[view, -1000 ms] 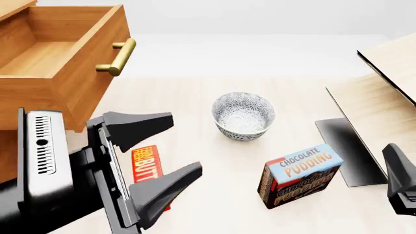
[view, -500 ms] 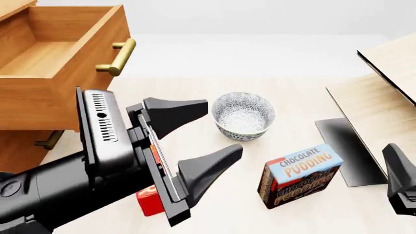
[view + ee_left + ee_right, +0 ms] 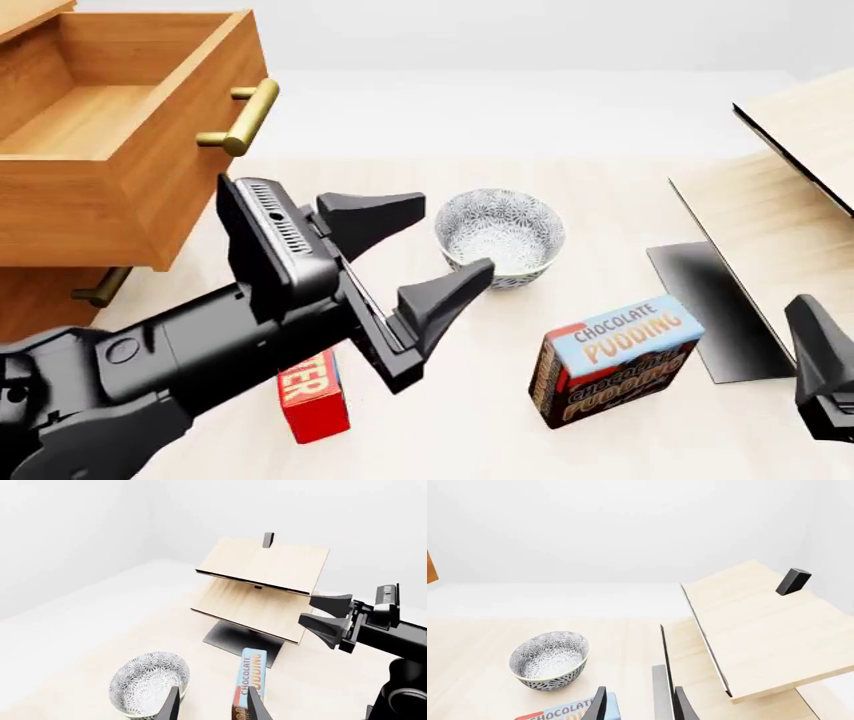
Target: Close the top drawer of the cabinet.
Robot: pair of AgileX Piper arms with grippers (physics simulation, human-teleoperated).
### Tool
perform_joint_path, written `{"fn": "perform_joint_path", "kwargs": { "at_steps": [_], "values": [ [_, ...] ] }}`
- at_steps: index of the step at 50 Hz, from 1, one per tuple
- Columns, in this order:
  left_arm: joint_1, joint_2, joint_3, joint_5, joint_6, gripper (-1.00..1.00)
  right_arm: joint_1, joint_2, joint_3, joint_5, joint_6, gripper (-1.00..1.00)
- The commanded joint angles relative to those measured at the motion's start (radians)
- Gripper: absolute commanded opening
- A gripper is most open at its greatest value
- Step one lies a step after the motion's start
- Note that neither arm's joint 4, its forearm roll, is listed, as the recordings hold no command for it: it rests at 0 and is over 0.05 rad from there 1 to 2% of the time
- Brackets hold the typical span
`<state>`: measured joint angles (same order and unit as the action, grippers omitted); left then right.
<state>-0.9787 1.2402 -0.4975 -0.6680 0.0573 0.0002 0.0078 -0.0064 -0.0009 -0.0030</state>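
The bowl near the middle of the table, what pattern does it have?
The bowl has a dense grey-and-white speckled pattern, clearest in the right wrist view.

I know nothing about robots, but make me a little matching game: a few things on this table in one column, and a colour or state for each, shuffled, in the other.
Things:
1. top drawer
2. bowl
3. pudding box
4. left gripper

States:
A. empty, patterned grey and white
B. jaws apart, holding nothing
C. pulled out, brass handle showing
D. standing, reads CHOCOLATE PUDDING

Pairs: 1-C, 2-A, 3-D, 4-B
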Motion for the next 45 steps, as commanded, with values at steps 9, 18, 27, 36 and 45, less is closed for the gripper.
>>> {"fn": "perform_joint_path", "kwargs": {
  "at_steps": [9, 18, 27, 36, 45],
  "values": [
    [0.090, 0.016, -0.023, -0.008, 0.008, 1.00, 0.000, 0.000, 0.000, 0.000, 0.000, 1.00],
    [0.142, -0.044, -0.001, 0.018, -0.003, 1.00, 0.000, 0.000, 0.000, 0.000, 0.000, 1.00],
    [0.153, -0.037, -0.017, 0.020, 0.000, 1.00, 0.000, 0.000, 0.000, 0.000, 0.000, 1.00],
    [0.160, -0.062, -0.022, 0.040, -0.015, 1.00, 0.000, 0.000, 0.000, 0.000, 0.000, 1.00],
    [0.190, -0.105, -0.021, 0.069, -0.019, 1.00, 0.000, 0.000, 0.000, 0.000, 0.000, 1.00]
  ]
}}
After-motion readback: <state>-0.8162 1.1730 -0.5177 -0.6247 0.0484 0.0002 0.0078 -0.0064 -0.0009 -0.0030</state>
